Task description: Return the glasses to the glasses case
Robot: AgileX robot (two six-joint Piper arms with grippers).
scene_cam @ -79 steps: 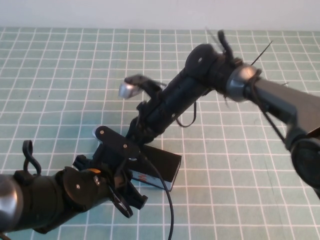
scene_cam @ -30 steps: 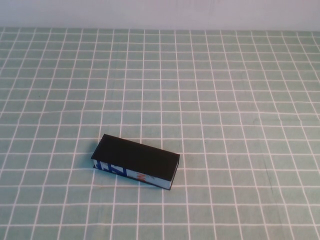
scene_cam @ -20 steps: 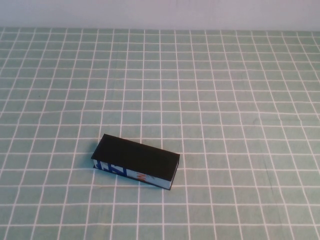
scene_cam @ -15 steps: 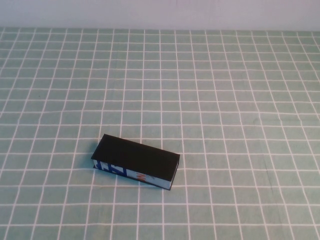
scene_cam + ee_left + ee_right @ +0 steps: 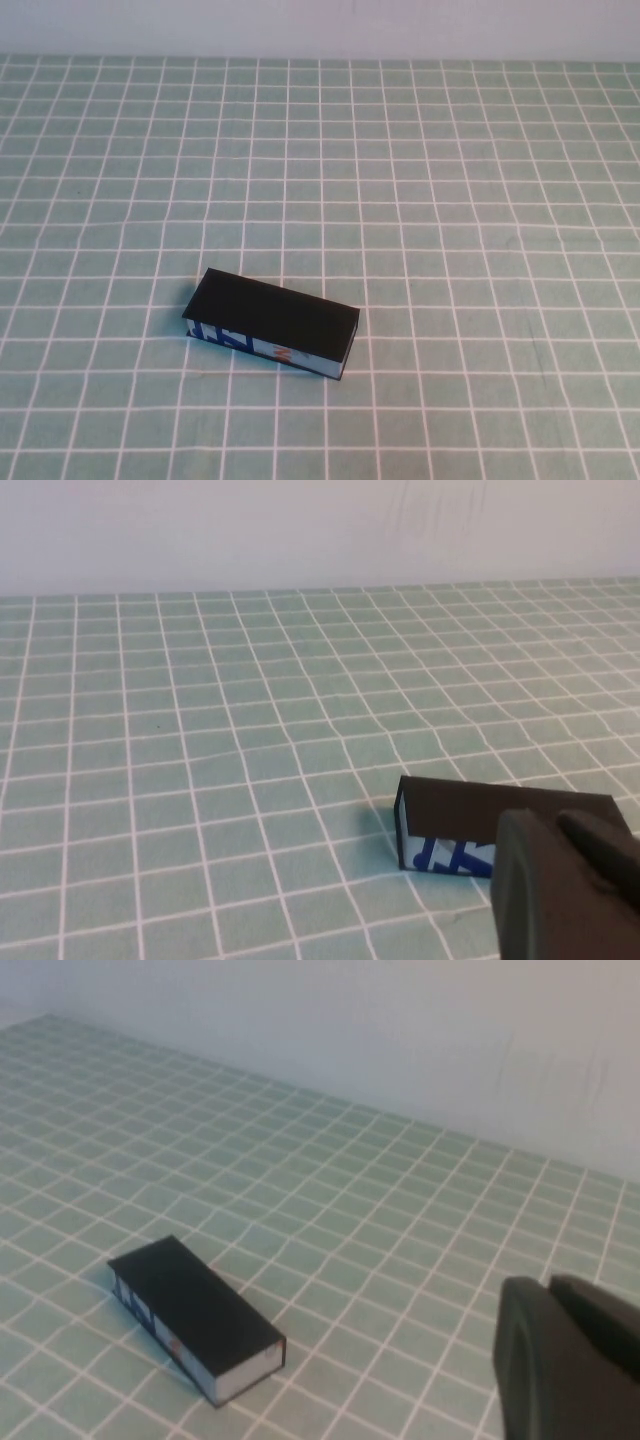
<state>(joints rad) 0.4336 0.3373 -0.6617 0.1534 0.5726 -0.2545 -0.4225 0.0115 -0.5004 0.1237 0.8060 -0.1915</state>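
The rectangular box-shaped glasses case [image 5: 270, 324], with a black lid and a light-blue side bearing dark-blue and orange markings, lies closed on the desk [image 5: 450, 200], which is covered by a green cloth with a white grid pattern. In the high view the case sits in the near-left part of the desk, its long axis running diagonally across the grid lines, with the printed side facing the robot. The glasses themselves show in no view; with the lid shut, the inside of the case cannot be inspected. Neither arm appears in the high view. The left hand [image 5: 565, 885] shows only as a dark, blurred body at the edge of the left wrist view, raised above the desk, with one end of the case [image 5: 500, 825] just beyond it; it is clenched and empty. The right hand [image 5: 565, 1360] likewise appears only as a dark housing at the edge of the right wrist view, well apart from the case [image 5: 195, 1315], and it is clenched and empty too. Nothing touches the case.
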